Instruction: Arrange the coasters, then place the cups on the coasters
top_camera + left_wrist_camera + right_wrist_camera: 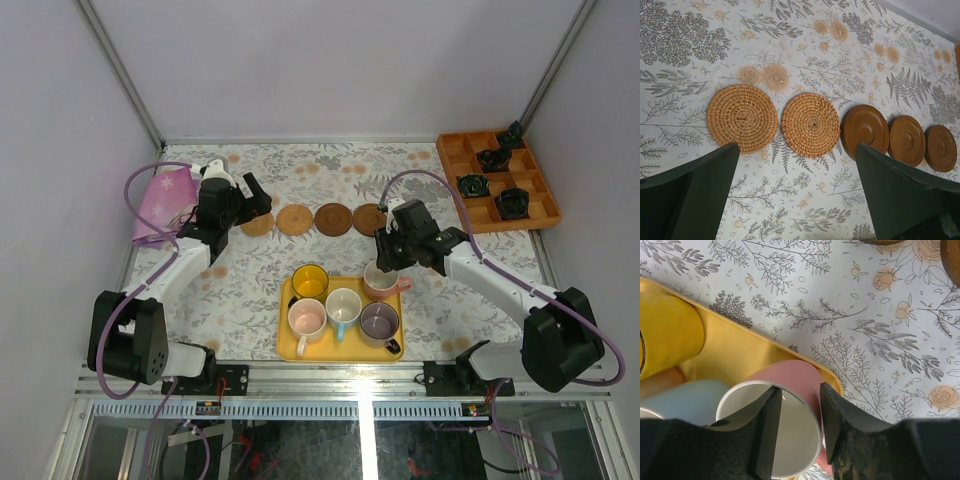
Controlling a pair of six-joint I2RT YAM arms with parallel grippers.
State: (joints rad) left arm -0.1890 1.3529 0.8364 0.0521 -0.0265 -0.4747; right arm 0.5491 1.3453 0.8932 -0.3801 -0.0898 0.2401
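From the top cam, the left gripper point(255, 200) covers part of the leftmost woven coaster point(258, 227). The right gripper point(385, 260) sits over the salmon cup point(388, 286), so I only get its near rim and handle. I can't call the black bits in the orange tray point(445, 155), they're way too small. On the right wrist cam the yellow cup point(670, 335) runs off the left edge. The light-blue cup point(685, 400) runs off the bottom, and a dark coaster point(951, 255) is clipped by the top right corner.
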